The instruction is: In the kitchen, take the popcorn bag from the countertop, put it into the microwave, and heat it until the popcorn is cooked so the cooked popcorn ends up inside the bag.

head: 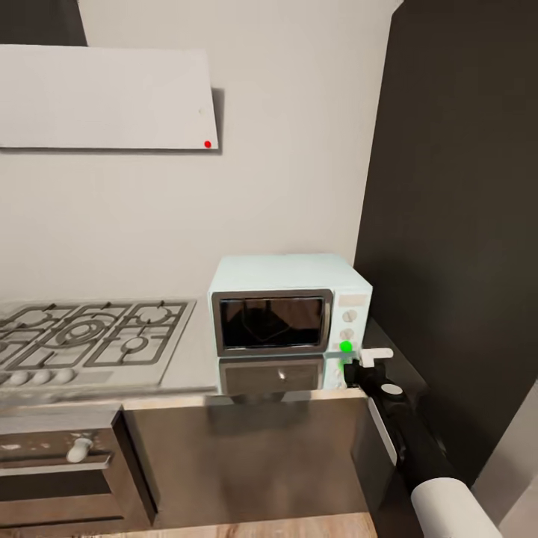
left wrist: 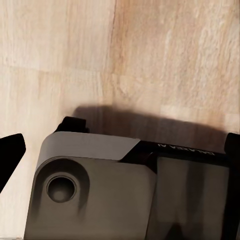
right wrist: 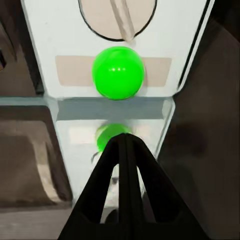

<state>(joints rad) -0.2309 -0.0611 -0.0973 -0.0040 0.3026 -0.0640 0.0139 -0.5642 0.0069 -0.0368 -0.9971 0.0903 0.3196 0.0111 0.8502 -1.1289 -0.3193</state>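
The microwave [head: 288, 302] stands on the glossy countertop [head: 190, 366] against the wall, its dark glass door closed. Its round indicator light [head: 346, 347] glows green [right wrist: 118, 72], below a knob [right wrist: 117, 15]. My right gripper [head: 356, 365] is shut with nothing in it, its tips [right wrist: 123, 141] just in front of the microwave's lower right corner, under the light. The popcorn bag is hidden; the dark glass gives only vague reflections. My left gripper [left wrist: 120, 140] hangs open over the floor, a fingertip [left wrist: 11, 150] at each side edge of the picture.
A steel gas hob [head: 90, 336] lies left of the microwave, with a black built-in oven [head: 60, 463] below it. A tall dark cabinet [head: 463, 224] stands close on the right. A white hood [head: 104, 97] hangs above. My base [left wrist: 100, 190] sits on wooden floor [left wrist: 150, 50].
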